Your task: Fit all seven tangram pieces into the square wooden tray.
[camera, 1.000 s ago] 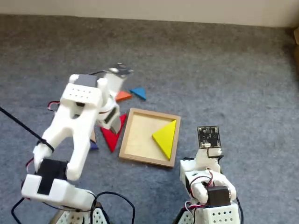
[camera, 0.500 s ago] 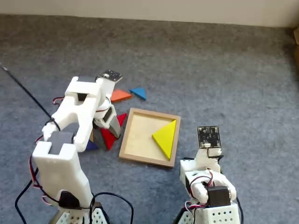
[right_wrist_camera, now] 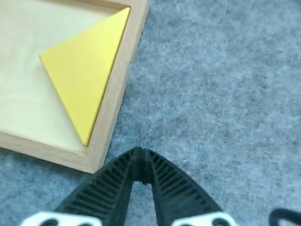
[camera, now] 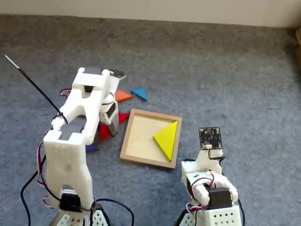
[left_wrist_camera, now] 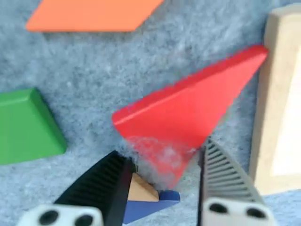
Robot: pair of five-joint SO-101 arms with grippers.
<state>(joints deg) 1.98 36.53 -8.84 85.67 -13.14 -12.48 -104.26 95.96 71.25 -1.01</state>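
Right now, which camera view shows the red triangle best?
The left wrist view: the red triangle lies nearly whole in it, one corner between the open left tool's fingers. In the high view the left arm covers most of it, leaving red corners. The right wrist view faces the yellow triangle.

Tray [camera: 146, 162] matt bare wood; red triangle [left_wrist_camera: 188, 108] smooth, painted; carpet [camera: 225, 66] v. fuzzy; left gripper [left_wrist_camera: 163, 149] ribbed plastic

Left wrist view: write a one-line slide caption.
Open left gripper straddles a corner of the red triangle beside the wooden tray, with an orange piece and a green piece nearby.
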